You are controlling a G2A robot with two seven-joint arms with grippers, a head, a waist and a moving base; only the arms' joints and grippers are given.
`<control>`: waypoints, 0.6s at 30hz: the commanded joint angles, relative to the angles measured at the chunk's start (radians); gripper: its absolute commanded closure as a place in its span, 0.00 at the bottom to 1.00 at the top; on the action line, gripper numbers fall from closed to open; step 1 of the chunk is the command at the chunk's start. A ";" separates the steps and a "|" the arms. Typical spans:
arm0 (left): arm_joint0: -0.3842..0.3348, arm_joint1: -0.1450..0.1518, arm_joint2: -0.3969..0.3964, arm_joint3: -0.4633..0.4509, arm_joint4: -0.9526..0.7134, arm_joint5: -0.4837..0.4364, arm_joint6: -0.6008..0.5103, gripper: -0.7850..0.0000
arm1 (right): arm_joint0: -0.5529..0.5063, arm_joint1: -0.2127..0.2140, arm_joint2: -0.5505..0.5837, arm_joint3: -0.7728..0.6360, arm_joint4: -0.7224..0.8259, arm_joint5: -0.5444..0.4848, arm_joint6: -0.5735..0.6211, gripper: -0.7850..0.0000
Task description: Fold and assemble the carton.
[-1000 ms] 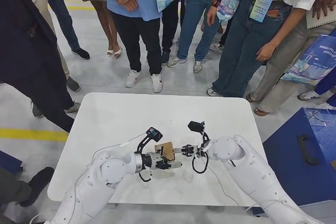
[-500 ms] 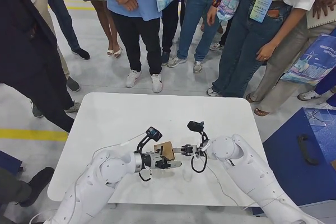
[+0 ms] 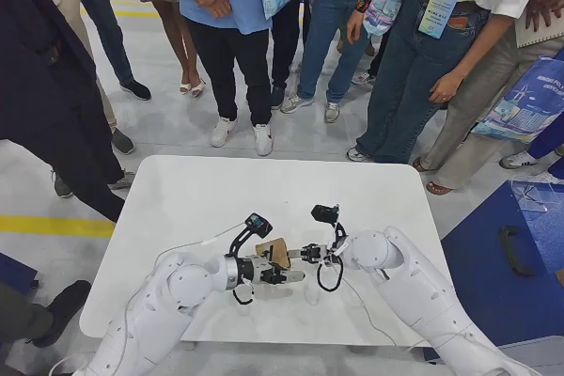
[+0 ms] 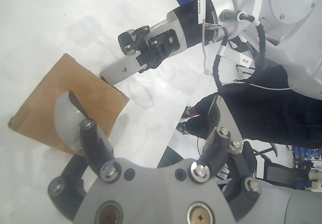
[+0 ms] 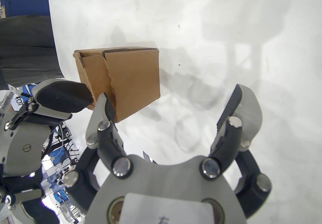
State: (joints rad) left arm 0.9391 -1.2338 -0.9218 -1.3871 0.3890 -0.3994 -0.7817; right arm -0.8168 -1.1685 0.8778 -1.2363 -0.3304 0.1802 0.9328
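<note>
A small brown carton lies on the white table, between my two grippers. In the left wrist view, the carton has one finger of my open left gripper lying over its face, while the other finger stands far off it. My right gripper comes in from the other side with one fingertip at the carton's corner. In the right wrist view, the carton shows a partly folded end flap. My right gripper is open, with one finger touching that end.
Several people stand along the table's far edge. A blue cart sits off the table to the right. Bare tabletop stretches behind and to the left of the carton.
My right gripper has edged slightly left toward the carton, and the carton has shifted a little left with it. The left arm stays almost still.
</note>
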 commanded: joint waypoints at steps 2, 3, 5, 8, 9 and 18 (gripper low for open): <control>-0.005 -0.001 0.005 0.005 0.000 0.002 -0.003 0.00 | 0.005 -0.003 -0.004 0.011 -0.002 -0.001 0.001 0.00; -0.006 -0.002 0.007 0.007 0.000 0.003 -0.003 0.00 | 0.007 -0.005 -0.004 0.015 -0.001 0.000 0.002 0.00; -0.010 -0.003 0.010 0.011 0.000 0.005 -0.006 0.00 | 0.011 -0.006 -0.003 0.022 0.002 0.002 0.000 0.00; -0.016 -0.004 0.014 0.018 0.001 0.011 -0.009 0.00 | 0.019 -0.007 0.025 0.018 0.039 0.010 -0.012 0.00; -0.017 -0.004 0.015 0.018 0.002 0.011 -0.008 0.00 | 0.018 -0.006 0.037 0.009 0.057 0.010 -0.009 0.00; -0.007 0.002 -0.006 -0.003 0.001 0.004 0.001 0.00 | 0.002 -0.006 0.010 -0.038 -0.006 0.023 0.019 0.00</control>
State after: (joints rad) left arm 0.9293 -1.2332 -0.9228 -1.3867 0.3918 -0.3944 -0.7826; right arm -0.8172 -1.1722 0.8994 -1.2785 -0.3232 0.1978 0.9543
